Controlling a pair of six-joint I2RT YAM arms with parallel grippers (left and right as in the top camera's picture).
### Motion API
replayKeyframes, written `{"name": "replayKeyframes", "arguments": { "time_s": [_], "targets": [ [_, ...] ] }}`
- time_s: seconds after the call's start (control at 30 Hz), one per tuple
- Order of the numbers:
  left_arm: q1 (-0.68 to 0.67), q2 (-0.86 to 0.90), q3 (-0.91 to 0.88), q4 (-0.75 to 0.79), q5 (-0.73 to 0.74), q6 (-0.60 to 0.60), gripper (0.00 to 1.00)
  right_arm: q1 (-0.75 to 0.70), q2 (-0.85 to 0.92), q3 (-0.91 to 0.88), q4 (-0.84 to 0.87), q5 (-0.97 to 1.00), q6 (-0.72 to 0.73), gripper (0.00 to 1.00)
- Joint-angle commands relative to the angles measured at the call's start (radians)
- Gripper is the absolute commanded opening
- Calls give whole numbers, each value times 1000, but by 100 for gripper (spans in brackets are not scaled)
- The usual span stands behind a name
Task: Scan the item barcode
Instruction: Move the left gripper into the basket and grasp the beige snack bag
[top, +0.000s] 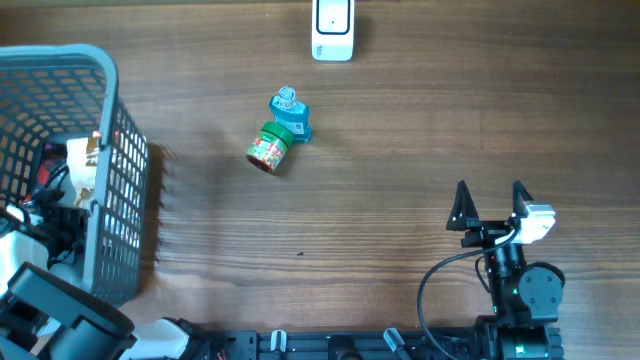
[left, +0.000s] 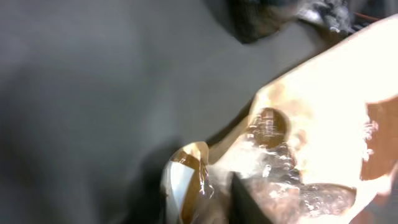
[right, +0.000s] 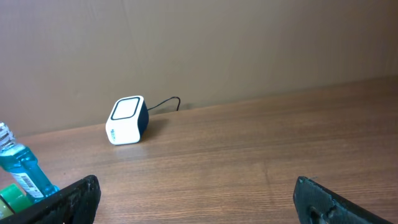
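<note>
Glossy tan packet (top: 84, 158) sits inside the grey basket (top: 60, 52) at the bench's left edge, right at my left claw (top: 52, 192); I cannot tell its grip or the packet's long axis. Right claw (top: 490, 205) gapes wide, far off. Scanner (top: 332, 30) waits at the far edge.

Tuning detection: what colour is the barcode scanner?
The scanner is white with a black-rimmed face; clearest in the right wrist view.
</note>
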Motion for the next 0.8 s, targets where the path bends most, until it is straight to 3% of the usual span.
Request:
{"name": "replayKeyframes", "arguments": {
  "time_s": [0.0,0.37,0.77],
  "targets": [
    [-14,49,-46,-8,83,5,4,6,-5,-1,3,-10,-11,100],
    [-14,-2,-45,-8,229,1,4,6,-5,-1,3,-10,-11,100],
    [-14,-373,-44,-2,246,-113,4,6,-5,-1,3,-10,-11,100]
  ]
}}
